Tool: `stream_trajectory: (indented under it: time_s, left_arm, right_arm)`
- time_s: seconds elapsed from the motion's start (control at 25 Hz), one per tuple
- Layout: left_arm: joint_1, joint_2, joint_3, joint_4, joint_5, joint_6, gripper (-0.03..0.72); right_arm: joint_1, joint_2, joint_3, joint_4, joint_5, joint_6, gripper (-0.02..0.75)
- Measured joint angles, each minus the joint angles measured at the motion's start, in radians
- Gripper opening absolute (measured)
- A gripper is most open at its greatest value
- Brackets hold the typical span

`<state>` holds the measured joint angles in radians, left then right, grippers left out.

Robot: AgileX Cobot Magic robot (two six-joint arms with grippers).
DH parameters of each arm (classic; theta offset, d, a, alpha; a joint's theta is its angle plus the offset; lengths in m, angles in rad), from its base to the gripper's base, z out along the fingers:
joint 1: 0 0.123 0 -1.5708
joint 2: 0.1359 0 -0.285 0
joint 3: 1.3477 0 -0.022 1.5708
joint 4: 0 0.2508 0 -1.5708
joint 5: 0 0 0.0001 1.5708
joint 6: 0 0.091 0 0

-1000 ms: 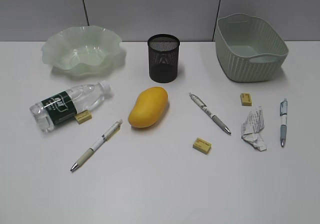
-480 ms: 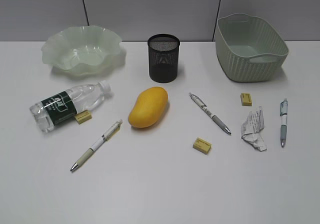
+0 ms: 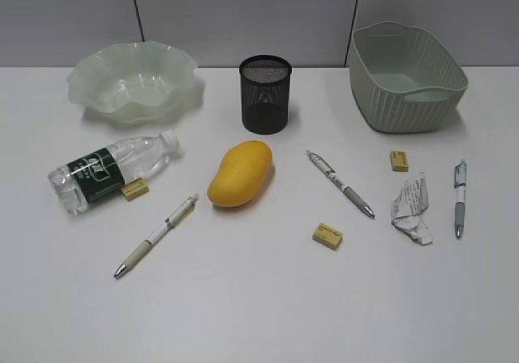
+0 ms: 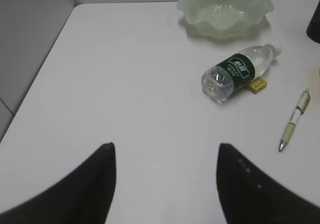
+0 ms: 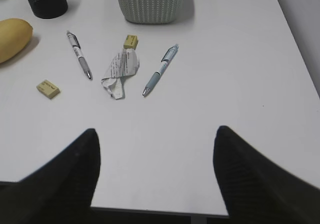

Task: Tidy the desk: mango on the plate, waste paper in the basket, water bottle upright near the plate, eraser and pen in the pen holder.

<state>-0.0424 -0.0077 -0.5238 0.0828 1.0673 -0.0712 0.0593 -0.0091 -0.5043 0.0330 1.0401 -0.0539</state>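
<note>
Nothing has moved since the earlier frames; no step is begun. Your left tool (image 4: pixel 162 156) hangs spread and empty above bare tabletop (image 4: pixel 125 84), bottle (image 4: pixel 238 72) lying ahead to its right, plate (image 4: pixel 225 9) beyond that. Your right tool (image 5: pixel 155 144) is spread too, paper (image 5: pixel 120 70) just ahead to its left, basket (image 5: pixel 150 4) beyond. Mango (image 3: pixel 240 173) sits between them. I'd judge your next move is a reach: descend over 1 item, tips astride it.
</note>
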Motion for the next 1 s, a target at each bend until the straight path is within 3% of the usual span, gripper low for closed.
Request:
stream_trajectory:
  time_s: [0.36, 0.48, 0.72, 0.84, 1.0]
  left_arm:
    - [0.000, 0.169, -0.023, -0.083, -0.057, 0.032, 0.480]
    - [0.000, 0.300, -0.035, -0.135, -0.138, 0.123, 0.480]
    - [0.000, 0.584, -0.037, -0.356, -0.293, 0.319, 0.480]
    - [-0.026, 0.705, -0.037, -0.398, -0.358, 0.381, 0.480]
    - [-0.121, 0.846, -0.037, -0.408, -0.443, 0.394, 0.480]
  right_arm:
    - [0.000, 0.000, 0.000, 0.000, 0.000, 0.000, 0.558]
    - [0.000, 0.000, 0.000, 0.000, 0.000, 0.000, 0.558]
    - [0.000, 0.000, 0.000, 0.000, 0.000, 0.000, 0.558]
    - [0.000, 0.000, 0.000, 0.000, 0.000, 0.000, 0.558]
    - [0.000, 0.000, 0.000, 0.000, 0.000, 0.000, 0.558]
